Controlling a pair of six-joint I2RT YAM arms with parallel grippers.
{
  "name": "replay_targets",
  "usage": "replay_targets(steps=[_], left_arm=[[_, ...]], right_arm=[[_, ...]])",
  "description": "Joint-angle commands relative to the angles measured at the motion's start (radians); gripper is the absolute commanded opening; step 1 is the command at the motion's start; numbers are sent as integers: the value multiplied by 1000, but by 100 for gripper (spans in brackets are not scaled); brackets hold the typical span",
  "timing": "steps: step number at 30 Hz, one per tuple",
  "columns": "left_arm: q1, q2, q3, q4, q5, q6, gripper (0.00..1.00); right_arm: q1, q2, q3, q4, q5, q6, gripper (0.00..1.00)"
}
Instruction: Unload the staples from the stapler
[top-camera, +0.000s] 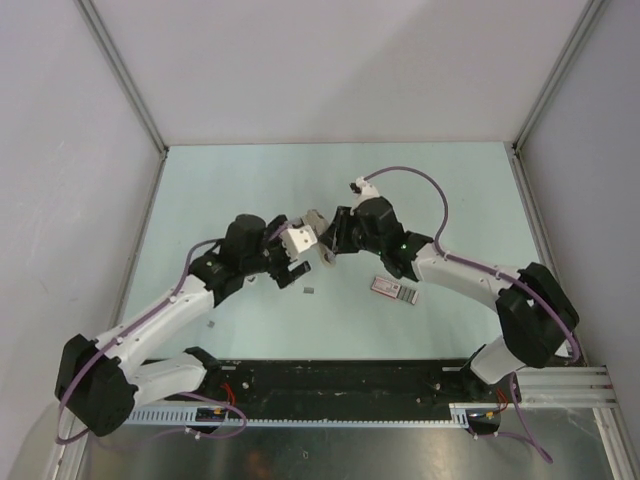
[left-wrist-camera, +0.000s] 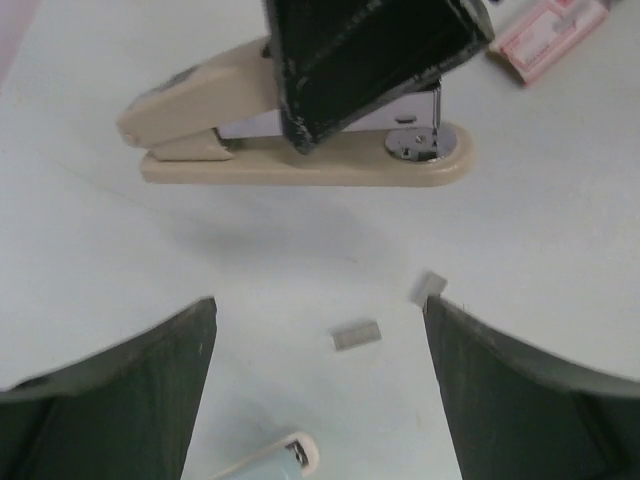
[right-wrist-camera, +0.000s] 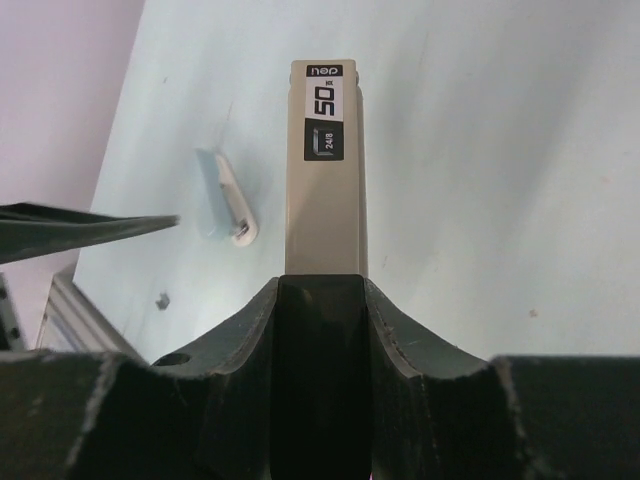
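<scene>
Over mid-table, the stapler (left-wrist-camera: 300, 165) is gripped by the right gripper (right-wrist-camera: 320, 292), whose jaws are clenched across its body toward the anvil end. A faint shadow is cast on the table (top-camera: 250, 190) under it, so it looks lifted, with its base level.

Long axis: roughly front-back in the top view, hinge end pointed at the back of the table, anvil end toward the front. From the right wrist it is seen running straight away from the camera.

Body: smooth beige plastic, rounded ends, flat base. A shiny round metal anvil plate is set in the base, and a black label printed "50" is seen on the top face.

The left gripper (left-wrist-camera: 320, 305) is released, its dark fingers (left-wrist-camera: 120, 400) spread wide and apart from the stapler.

Staples (left-wrist-camera: 357, 335): two short grey metal strips are seen lying flat on the table between those fingers.

A flat pink-and-white box (left-wrist-camera: 548, 35) is seen beyond the anvil end. A small pale-blue and white piece (right-wrist-camera: 226, 203) is seen on the table, unidentified.
</scene>
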Motion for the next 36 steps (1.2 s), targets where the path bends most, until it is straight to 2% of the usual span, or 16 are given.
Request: replay_targets(steps=[1, 9, 17, 23, 25, 29, 30, 33, 36], left_arm=[[97, -31, 83, -35, 96, -142, 89], [296, -43, 142, -117, 182, -246, 89], [318, -149, 108, -177, 160, -246, 90], [325, -171, 98, -191, 152, -253, 90], [326, -178, 95, -195, 146, -253, 90], [328, -197, 91, -202, 137, -247, 90], [329, -202, 90, -205, 136, -245, 90], [330, -213, 84, -211, 131, -243, 90], [330, -219, 79, -215, 132, -241, 90]], right_arm=[[-26, 47, 110, -9, 63, -60, 0], [-5, 267, 300, -110, 236, -253, 0], [63, 491, 521, -242, 362, -345, 0], [83, 628, 715, -340, 371, -359, 0], [85, 671, 777, -377, 360, -350, 7], [81, 720, 839, -429, 329, -314, 42], [79, 724, 843, -434, 324, -307, 48], [76, 724, 847, -439, 307, -298, 57], [75, 713, 850, -451, 300, -297, 62]])
